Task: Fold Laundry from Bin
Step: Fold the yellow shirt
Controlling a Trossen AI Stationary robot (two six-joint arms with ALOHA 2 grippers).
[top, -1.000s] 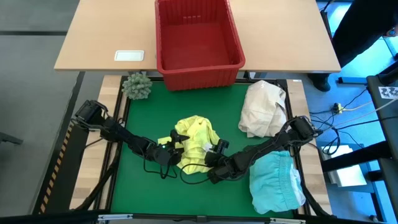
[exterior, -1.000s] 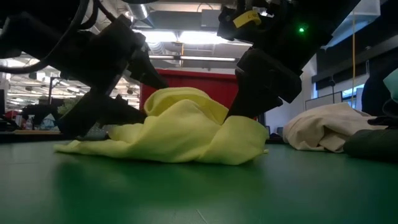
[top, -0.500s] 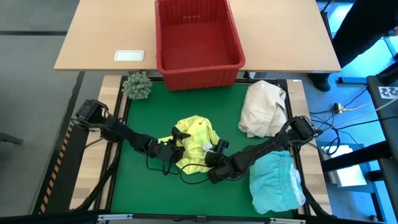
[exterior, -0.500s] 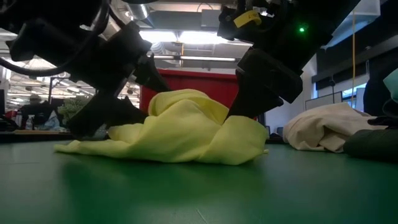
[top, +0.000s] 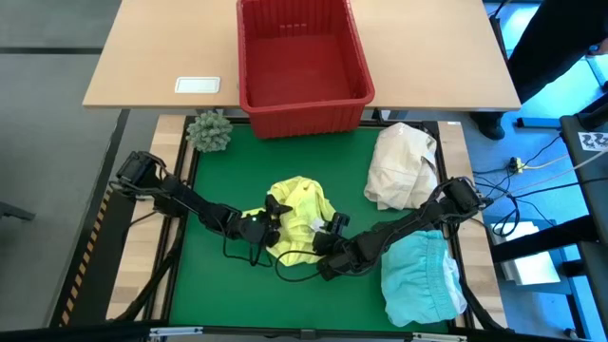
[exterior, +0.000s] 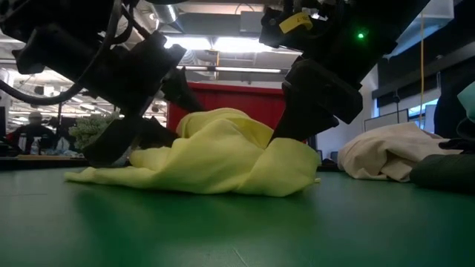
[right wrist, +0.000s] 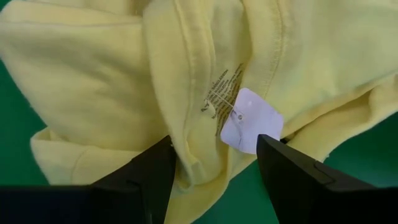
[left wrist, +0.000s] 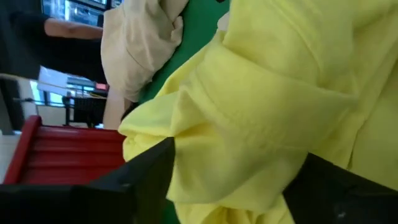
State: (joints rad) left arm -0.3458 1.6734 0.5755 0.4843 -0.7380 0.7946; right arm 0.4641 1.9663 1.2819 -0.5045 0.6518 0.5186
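Yellow shirt lies crumpled mid-mat, both arms low on it from either side. Green mat covers the work area.

Left gripper at the shirt's left edge; in its wrist view both fingers stand apart with a bunched yellow fold between them. Whether they pinch it or only bracket it: cannot tell.

Right gripper at the shirt's right edge, near the hem. Fingers spread, a fold of cloth and a white tag lying between them; firm hold not clear.

Red bin sits on the far wooden table, touching the mat's far edge. Turquoise garment lies at the near right corner, cream bundle beyond it. Spiky green ball at the far left corner.
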